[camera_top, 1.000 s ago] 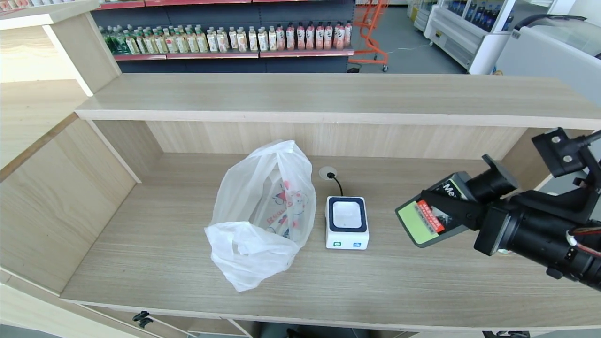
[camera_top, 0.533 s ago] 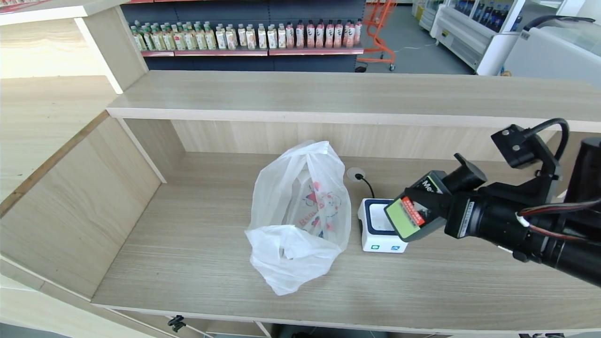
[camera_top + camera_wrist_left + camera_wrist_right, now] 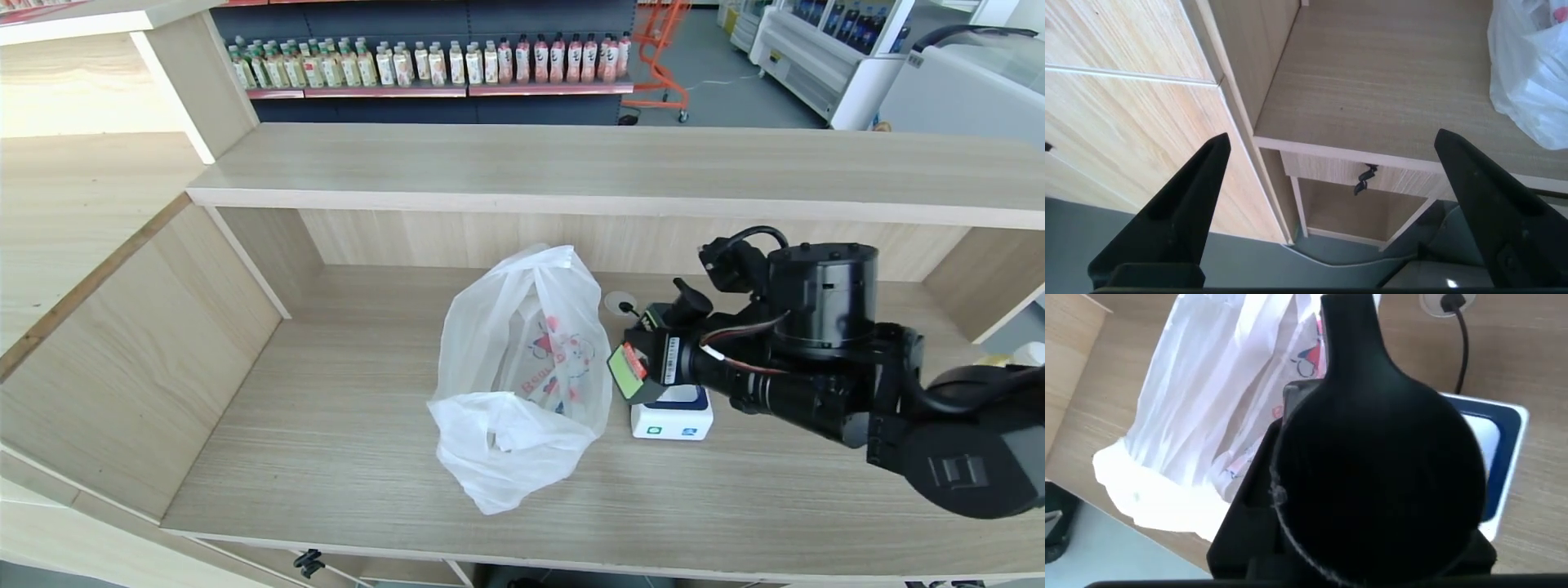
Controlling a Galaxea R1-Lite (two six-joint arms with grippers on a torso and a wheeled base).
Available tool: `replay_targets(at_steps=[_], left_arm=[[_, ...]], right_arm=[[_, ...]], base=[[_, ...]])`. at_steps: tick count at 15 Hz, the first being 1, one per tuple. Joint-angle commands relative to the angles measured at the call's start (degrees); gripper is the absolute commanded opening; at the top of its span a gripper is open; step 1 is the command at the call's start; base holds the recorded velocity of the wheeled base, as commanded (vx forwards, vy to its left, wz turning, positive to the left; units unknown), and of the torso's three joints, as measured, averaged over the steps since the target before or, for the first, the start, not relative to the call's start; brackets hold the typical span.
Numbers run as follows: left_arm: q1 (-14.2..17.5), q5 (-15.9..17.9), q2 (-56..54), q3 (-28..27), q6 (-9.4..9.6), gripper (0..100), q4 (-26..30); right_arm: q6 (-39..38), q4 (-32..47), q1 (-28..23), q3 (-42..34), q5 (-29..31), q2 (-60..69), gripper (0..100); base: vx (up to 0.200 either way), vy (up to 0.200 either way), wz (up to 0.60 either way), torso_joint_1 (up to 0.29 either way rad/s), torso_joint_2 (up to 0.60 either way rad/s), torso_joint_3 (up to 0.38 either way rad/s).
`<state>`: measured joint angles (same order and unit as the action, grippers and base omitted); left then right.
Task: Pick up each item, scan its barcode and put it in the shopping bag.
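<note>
We are bringing the box (image 3: 627, 371), clamped in our right fingers (image 3: 687, 305), on past the scanner (image 3: 673, 418), so bagging looks imminent; the shopping bag (image 3: 514, 384) is sitting just beyond. Our left fingers (image 3: 1176, 220) are hanging spread.

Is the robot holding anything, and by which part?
Yes: the right gripper clamps a small box in its jaws, gripped behind its green end, just past the scanner. The left gripper holds nothing.
</note>
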<state>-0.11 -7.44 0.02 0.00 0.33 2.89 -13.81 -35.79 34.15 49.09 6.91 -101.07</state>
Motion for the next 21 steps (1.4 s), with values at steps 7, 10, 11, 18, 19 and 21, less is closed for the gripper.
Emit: replay_targets(at_steps=[7, 10, 11, 18, 19, 21], left_arm=[[0.02, -0.03, -0.02, 0.00, 0.02, 100, 0.01], [0.02, -0.03, -0.02, 0.00, 0.02, 100, 0.01], [0.02, -0.03, -0.02, 0.00, 0.02, 100, -0.08], [0.02, -0.03, -0.02, 0.00, 0.02, 100, 0.01], [0.02, -0.03, -0.02, 0.00, 0.02, 100, 0.01], [0.02, -0.03, -0.02, 0.00, 0.02, 100, 0.01]], right_arm=[[9.07, -6.75, 3.65, 14.80, 0.03, -24.52, 0], [11.18, -6.75, 4.79, 17.88, 0.03, -27.86, 0], [11.35, -6.84, 4.97, 18.23, -0.06, -28.21, 0], [5.81, -5.69, 2.77, 18.58, -2.34, -22.94, 100], [1.68, -5.78, 1.45, 15.95, -3.48, -20.57, 100], [-2.62, -5.78, -0.92, 13.84, -4.54, -15.38, 100]], base=[[0.000, 0.000, 0.00, 0.000, 0.00, 0.000], [0.000, 0.000, 0.00, 0.000, 0.00, 0.000], [0.000, 0.000, 0.00, 0.000, 0.00, 0.000], [0.000, 0.000, 0.00, 0.000, 0.00, 0.000], [0.000, 0.000, 0.00, 0.000, 0.00, 0.000], [0.000, 0.000, 0.00, 0.000, 0.00, 0.000]])
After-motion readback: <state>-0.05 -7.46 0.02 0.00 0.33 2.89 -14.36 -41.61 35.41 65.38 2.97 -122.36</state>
